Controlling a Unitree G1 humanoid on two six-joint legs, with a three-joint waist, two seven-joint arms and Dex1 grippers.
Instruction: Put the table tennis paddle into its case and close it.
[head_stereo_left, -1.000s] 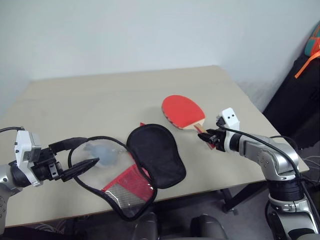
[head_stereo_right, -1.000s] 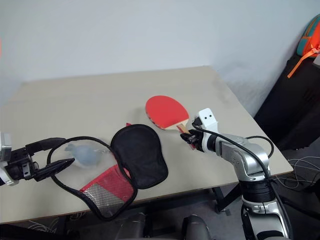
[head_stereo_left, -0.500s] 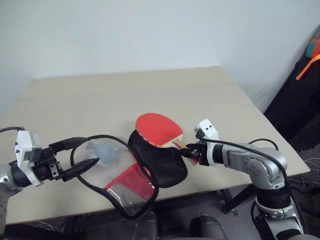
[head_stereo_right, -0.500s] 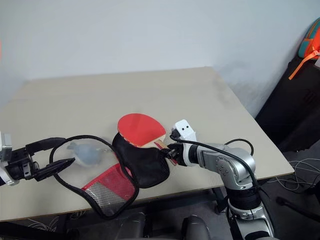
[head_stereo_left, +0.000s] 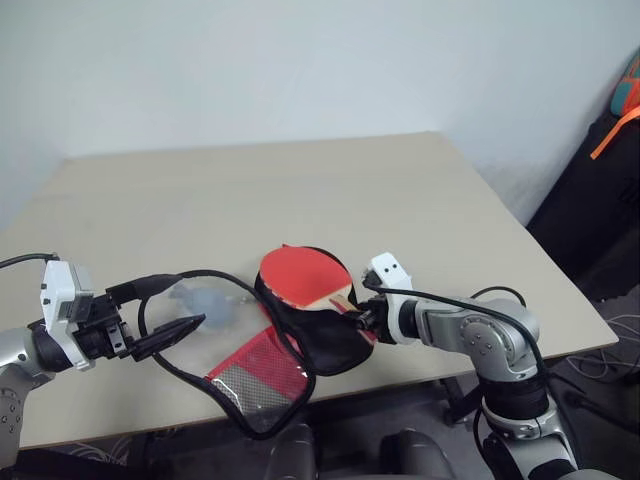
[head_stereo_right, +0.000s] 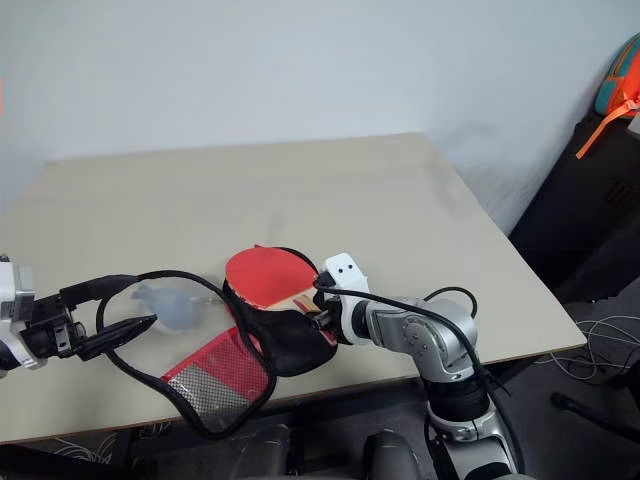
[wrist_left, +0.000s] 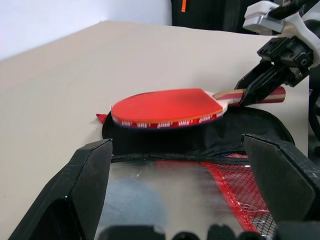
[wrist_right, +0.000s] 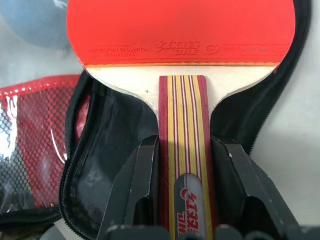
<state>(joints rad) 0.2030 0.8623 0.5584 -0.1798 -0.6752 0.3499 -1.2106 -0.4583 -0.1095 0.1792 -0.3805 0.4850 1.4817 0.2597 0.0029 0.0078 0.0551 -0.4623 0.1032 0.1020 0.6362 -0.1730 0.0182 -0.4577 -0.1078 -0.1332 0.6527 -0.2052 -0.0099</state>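
Two pincers work over the beige bench (head_stereo_left: 300, 170). The right pincer (head_stereo_left: 362, 317) pinches the short wooden handle, striped red and yellow, of the table tennis paddle (head_stereo_left: 300, 279), a flat bat with a round red rubber face; in the right wrist view its two black fingers (wrist_right: 140, 185) press on either side of the handle. Ahead of this pincer, the paddle's red face lies roughly level above the black fabric half of the case (head_stereo_left: 320, 330), a paddle-shaped soft pouch with a black zip rim, lying unzipped and spread on the bench. The left pincer (head_stereo_left: 168, 307) is spread wide, its fingers (wrist_left: 87, 180) held above the edge of the case's other half, red with black mesh and a clear panel; whether they touch the zip rim I cannot tell. Just beyond the left pincer's tips, a small whitish translucent plastic wad (head_stereo_left: 205, 300) rests inside the loop of the rim.
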